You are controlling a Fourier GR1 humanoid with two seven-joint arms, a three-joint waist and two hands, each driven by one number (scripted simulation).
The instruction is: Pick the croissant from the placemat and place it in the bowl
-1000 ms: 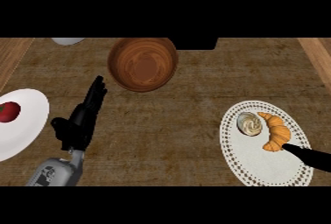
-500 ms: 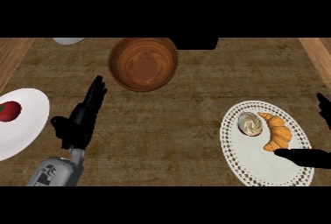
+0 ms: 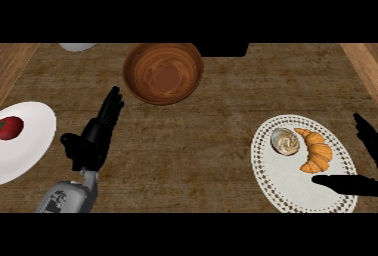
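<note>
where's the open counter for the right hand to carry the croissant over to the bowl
The widest bare stretch lies mid-counter, between the left hand, the wooden bowl and the placemat. More free counter runs right of the bowl, above the placemat. It is crowded on the placemat, where the croissant lies beside a small round pastry with the right hand close, and at left by the white plate.

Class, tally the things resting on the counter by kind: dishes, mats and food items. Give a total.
Dishes: 3, wooden bowl, white plate and grey-white dish partly in view
Mats: 1, white placemat
Food items: 3, croissant, cream-topped pastry, red fruit
Total: 7
</note>
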